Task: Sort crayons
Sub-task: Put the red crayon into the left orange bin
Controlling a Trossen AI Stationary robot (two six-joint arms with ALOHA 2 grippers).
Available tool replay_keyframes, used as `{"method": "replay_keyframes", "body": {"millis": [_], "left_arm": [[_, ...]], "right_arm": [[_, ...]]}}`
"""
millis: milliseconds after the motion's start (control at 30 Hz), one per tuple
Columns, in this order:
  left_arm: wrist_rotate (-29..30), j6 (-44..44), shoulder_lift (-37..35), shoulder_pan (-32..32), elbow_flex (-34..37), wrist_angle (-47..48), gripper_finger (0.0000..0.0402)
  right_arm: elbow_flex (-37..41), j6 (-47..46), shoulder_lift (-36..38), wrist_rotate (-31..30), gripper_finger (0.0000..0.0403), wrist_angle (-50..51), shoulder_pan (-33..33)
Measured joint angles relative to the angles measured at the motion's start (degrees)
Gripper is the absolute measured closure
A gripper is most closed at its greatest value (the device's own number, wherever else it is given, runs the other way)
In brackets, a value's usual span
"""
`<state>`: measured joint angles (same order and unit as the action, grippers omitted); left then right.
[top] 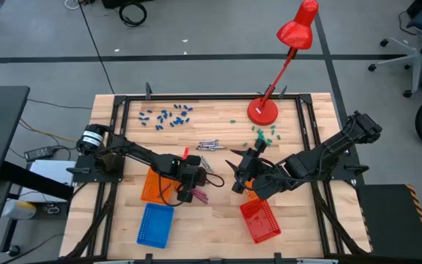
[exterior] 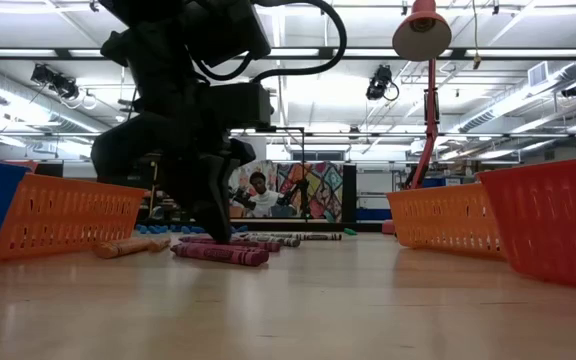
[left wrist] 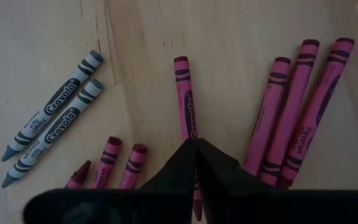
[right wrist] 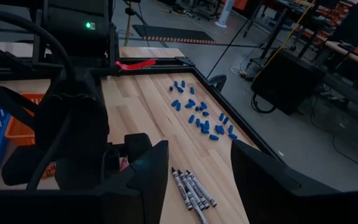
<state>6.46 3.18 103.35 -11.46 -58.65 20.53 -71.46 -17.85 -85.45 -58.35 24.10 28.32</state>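
Several magenta-pink crayons (left wrist: 291, 112) lie on the wooden table, and they also show in the low view (exterior: 223, 253). Two grey crayons (left wrist: 51, 118) lie beside them. My left gripper (top: 194, 187) is low over the magenta crayons, next to the orange basket (top: 152, 187), and is nearly shut and empty. A separate bunch of grey crayons (top: 209, 146) lies farther back. My right gripper (top: 235, 176) is open and empty above the table's middle, to the right of the left gripper. My left gripper (left wrist: 196, 143) has no crayon between its two fingers; one magenta crayon lies beneath them. The fingers come from above, pointing down, and lie along the crayon. The crayon is on the table.
A blue basket (top: 156, 224) and a red basket (top: 260, 220) stand near the front edge. Another orange basket (exterior: 438, 220) shows in the low view. Small blue pieces (top: 167, 115) and green pieces (top: 266, 133) lie at the back. A red desk lamp (top: 263, 111) stands at the back right.
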Motion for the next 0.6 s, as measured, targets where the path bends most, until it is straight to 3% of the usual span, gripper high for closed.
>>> {"method": "replay_keyframes", "body": {"millis": [267, 600], "left_arm": [[-0.13, -1.03, 0.12, 0.05, 0.07, -0.1, 0.0306], [-0.15, -1.11, 0.43, 0.07, 0.15, -4.4, 0.0297]], "right_arm": [[0.0, 0.0, 0.0, 0.0, 0.0225, 0.0, 0.0], [0.0, -0.02, 0.0, 0.0, 0.0225, 0.0, 0.0]]}}
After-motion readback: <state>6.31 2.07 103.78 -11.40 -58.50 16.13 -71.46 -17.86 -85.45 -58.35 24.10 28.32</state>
